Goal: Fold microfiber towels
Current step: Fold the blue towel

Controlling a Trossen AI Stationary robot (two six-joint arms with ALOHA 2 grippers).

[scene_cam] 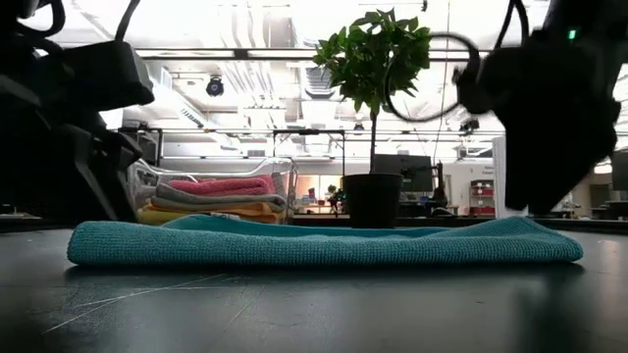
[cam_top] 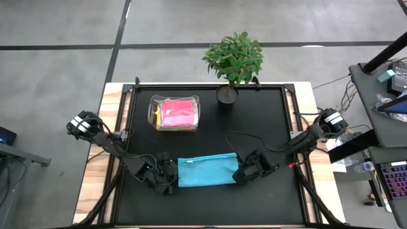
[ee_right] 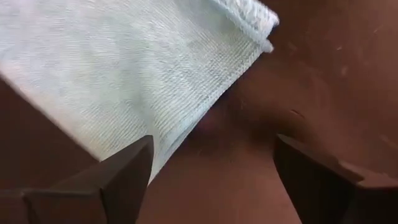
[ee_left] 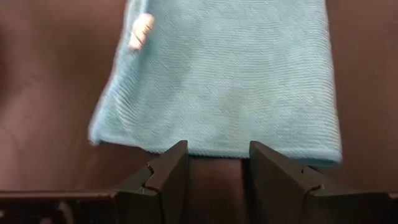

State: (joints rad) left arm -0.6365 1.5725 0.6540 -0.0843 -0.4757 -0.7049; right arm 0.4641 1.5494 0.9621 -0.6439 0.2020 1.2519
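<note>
The teal towel point(cam_top: 208, 170) lies flat on the black table point(cam_top: 267, 114), on the near side of the potted plant point(cam_top: 233, 63) and nearer the front edge than the clear plastic box point(cam_top: 174, 113), which sits just left of the plant and holds the pink towel point(cam_top: 177, 111) on top of a folded stack; the low view shows grey, orange and yellow layers beneath it. The teal towel already appears folded into a long strip, its long axis running left to right across the table, one short end toward each arm. The left gripper point(cam_top: 166, 180) sits at the strip's left end, its fingers point(ee_left: 169, 177) apart by a moderate gap and holding nothing, the towel edge just beyond their tips. The right gripper point(cam_top: 244, 173) sits at the strip's right end, fingers point(ee_right: 124, 171) spread wide and empty, the towel corner lying between them and slightly ahead. In my judgement one fold is complete and the step in hand is the approach for the next. That move calls for pinching one short end and carrying it over to the other, halving the strip, with the opposite end kept from sliding.
</note>
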